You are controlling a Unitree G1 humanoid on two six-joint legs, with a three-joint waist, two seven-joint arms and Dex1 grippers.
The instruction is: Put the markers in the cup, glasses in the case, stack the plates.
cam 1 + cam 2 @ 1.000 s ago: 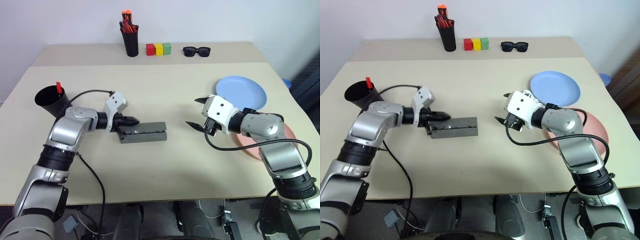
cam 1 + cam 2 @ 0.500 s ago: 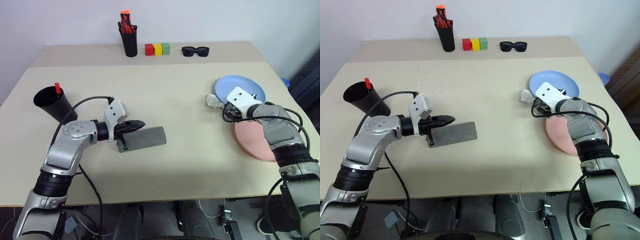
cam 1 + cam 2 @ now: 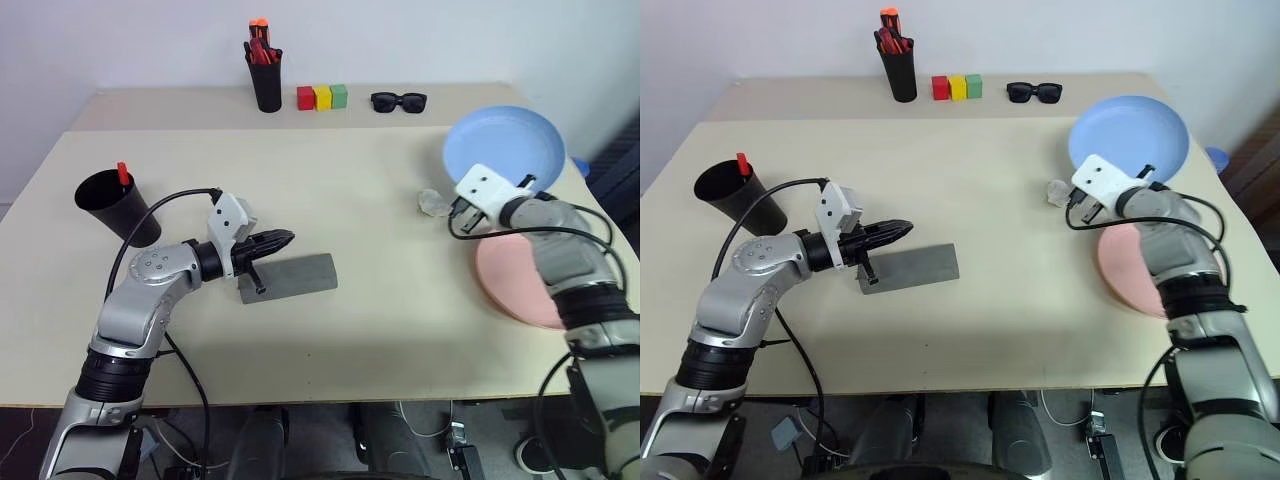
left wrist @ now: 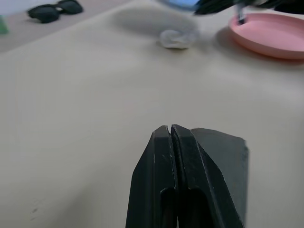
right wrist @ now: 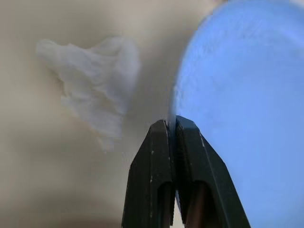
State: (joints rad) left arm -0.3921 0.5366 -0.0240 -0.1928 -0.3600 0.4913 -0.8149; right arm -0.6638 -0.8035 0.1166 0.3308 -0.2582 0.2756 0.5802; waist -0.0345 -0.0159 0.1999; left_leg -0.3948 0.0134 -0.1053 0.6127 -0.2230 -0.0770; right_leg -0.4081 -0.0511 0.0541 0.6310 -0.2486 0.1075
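My right gripper (image 3: pixel 522 184) is shut on the near rim of the light blue plate (image 3: pixel 505 143), which is tipped up off the table; the right wrist view shows its fingers (image 5: pixel 161 142) pinching that rim (image 5: pixel 237 95). The salmon pink plate (image 3: pixel 520 282) lies flat just in front of it. My left gripper (image 3: pixel 285 238) is shut on nothing and hovers over the left end of the closed grey case (image 3: pixel 292 276). The black cup (image 3: pixel 115 205) stands at the left with a red marker (image 3: pixel 123 172) sticking out of it. The glasses are in view.
A crumpled white tissue (image 3: pixel 433 202) lies just left of the blue plate. Along the back edge stand a black pen holder (image 3: pixel 266 85) with orange-red pens, three coloured blocks (image 3: pixel 322 97) and dark sunglasses (image 3: pixel 398 100).
My right gripper swung right to the blue plate, shut on its rim and tipped the plate up. The left gripper rose a little off the case and stayed shut.
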